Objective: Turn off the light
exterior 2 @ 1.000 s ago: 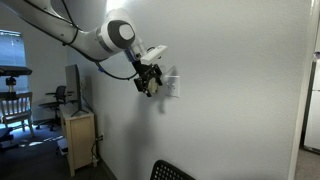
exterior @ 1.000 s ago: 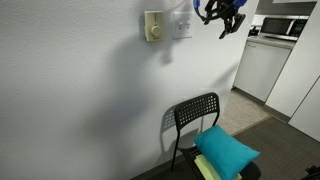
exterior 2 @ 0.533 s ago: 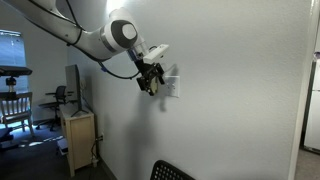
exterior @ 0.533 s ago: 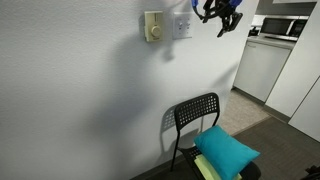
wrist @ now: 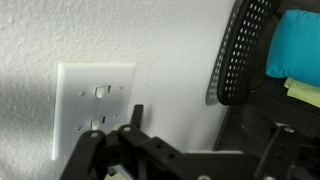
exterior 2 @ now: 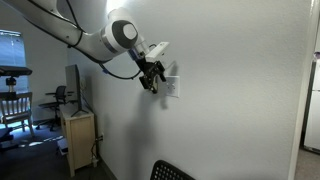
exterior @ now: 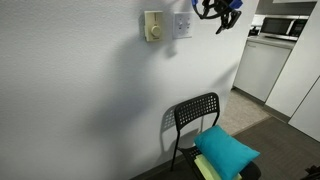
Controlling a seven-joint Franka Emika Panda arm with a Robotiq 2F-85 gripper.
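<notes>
Up high, the switch plate (wrist: 93,110) is sitting on the white textured wall (wrist: 180,40); the wrist view is showing its two toggles. The gripper (wrist: 210,122) is hovering beside it with jaws spread wide, holding nothing. In an exterior view, a cream dial unit (exterior: 153,26) is flanking the plate, above a black chair (exterior: 195,115) bearing a teal cushion (exterior: 228,150). In an exterior view, a wooden cabinet (exterior 2: 78,135) is standing against the wall.

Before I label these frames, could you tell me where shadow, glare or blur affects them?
Wrist view: the switch plate is sharp, the gripper dark and soft. In an exterior view the chair casts a soft wall shadow; in an exterior view the window glares.
</notes>
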